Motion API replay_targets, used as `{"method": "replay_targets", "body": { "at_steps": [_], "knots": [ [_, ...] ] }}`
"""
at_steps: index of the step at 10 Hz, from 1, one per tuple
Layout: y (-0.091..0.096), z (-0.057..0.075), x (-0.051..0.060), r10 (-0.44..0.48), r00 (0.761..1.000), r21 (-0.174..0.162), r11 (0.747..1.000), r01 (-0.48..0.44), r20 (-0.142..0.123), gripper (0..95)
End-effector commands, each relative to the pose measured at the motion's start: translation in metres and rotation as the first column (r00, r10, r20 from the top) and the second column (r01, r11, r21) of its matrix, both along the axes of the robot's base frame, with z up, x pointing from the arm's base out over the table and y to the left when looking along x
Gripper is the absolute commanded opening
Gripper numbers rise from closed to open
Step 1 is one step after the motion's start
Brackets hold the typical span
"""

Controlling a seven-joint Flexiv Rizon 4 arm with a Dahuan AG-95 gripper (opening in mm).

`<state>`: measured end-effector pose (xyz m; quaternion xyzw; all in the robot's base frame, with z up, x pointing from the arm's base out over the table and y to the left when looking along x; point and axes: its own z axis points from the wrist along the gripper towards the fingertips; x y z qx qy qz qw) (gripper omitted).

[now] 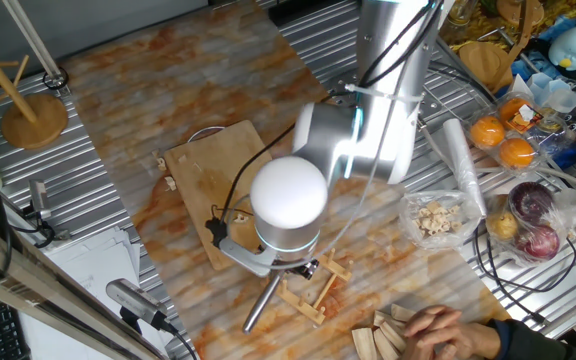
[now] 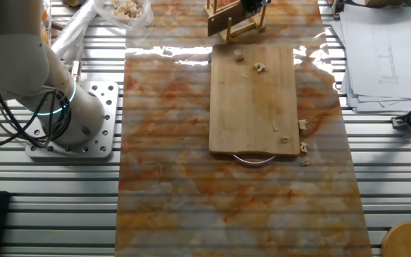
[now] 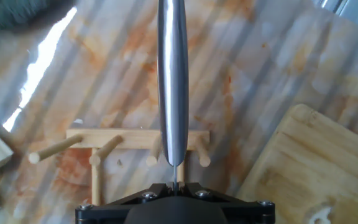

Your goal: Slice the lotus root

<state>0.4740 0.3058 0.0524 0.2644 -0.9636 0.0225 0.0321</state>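
Observation:
Small pale lotus root chunks (image 2: 260, 68) lie on the far end of the wooden board (image 2: 252, 107), and a few more (image 2: 303, 125) lie off its right edge. In one fixed view the board (image 1: 208, 175) is left of the arm, with a chunk (image 1: 169, 183) beside it. My gripper (image 3: 176, 185) is shut on a knife (image 3: 173, 81), whose steel handle points away from the hand, over a small wooden peg rack (image 3: 135, 140). The same handle (image 1: 258, 305) sticks out below my wrist. The gripper (image 2: 252, 6) is beyond the board's far end, above the rack (image 2: 237, 25).
A clear bag of pale chunks (image 1: 436, 218) lies right of the arm, with oranges (image 1: 488, 132) and red onions (image 1: 533, 205) further right. A person's hand (image 1: 448, 330) rests on wooden blocks (image 1: 383, 335) at the front. A wooden stand (image 1: 33, 115) is far left. Papers (image 2: 380, 50) lie beside the mat.

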Motion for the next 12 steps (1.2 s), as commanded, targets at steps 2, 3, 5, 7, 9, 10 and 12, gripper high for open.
{"method": "replay_targets", "body": {
  "at_steps": [2, 3, 5, 7, 9, 10, 12],
  "knots": [
    [-0.002, -0.006, 0.000, 0.010, 1.000, -0.005, 1.000, -0.010, 0.019, 0.0],
    [-0.002, -0.008, 0.000, 0.011, 1.000, -0.006, 1.000, -0.011, 0.020, 0.0],
    [-0.002, -0.009, 0.000, 0.014, 1.000, -0.008, 1.000, -0.014, 0.025, 19.0],
    [-0.002, -0.009, 0.000, 0.020, 0.999, -0.011, 1.000, -0.020, 0.032, 38.0],
    [-0.003, -0.006, 0.000, 0.022, 0.999, -0.006, 1.000, -0.022, 0.029, 38.0],
    [-0.003, -0.003, 0.000, 0.020, 1.000, -0.006, 1.000, -0.020, 0.023, 38.0],
    [-0.001, 0.034, -0.007, -0.005, 1.000, 0.007, 1.000, 0.005, -0.005, 38.0]
  ]
}}
